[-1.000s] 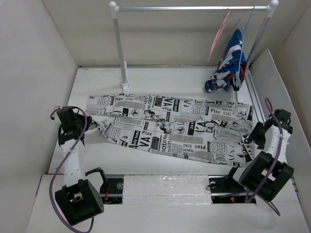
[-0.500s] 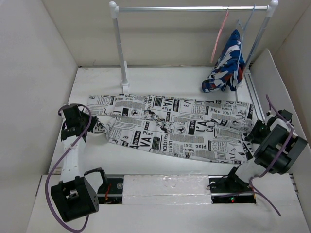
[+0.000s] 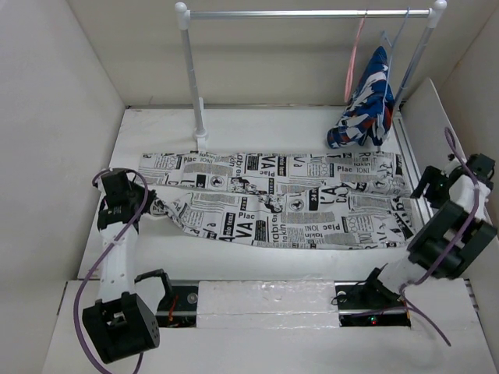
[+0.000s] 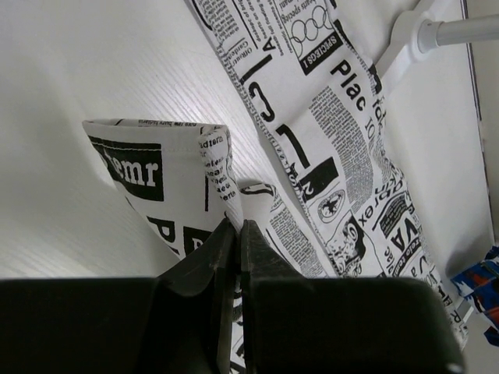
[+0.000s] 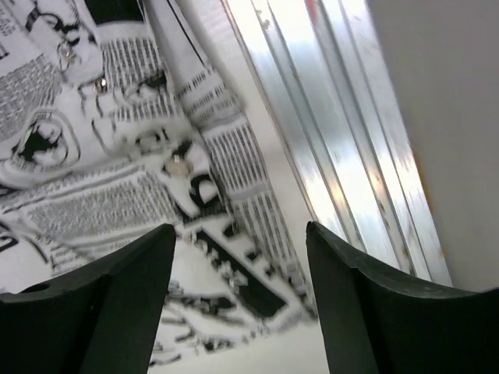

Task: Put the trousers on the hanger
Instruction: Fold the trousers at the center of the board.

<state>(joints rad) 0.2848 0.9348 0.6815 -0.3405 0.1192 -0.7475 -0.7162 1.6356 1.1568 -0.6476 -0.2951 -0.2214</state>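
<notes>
Your left hand (image 4: 232, 234) is clamped on a hem of the trousers (image 3: 288, 199), which lie lengthwise across the tabletop (image 3: 257, 125). Your right hand (image 5: 238, 249), fingers apart, hovers over the waist end, nearer the pink hanger (image 3: 354, 51) on the rail (image 3: 304, 13).

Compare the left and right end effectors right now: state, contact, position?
The left end effector is shut, pinching a fold of the trousers; the right end effector is open and holds nothing. The left sits at the trousers' left end; the right hangs above their right end, beside the metal rail. Both are black two-finger units with trousers fabric in their wrist views.
</notes>
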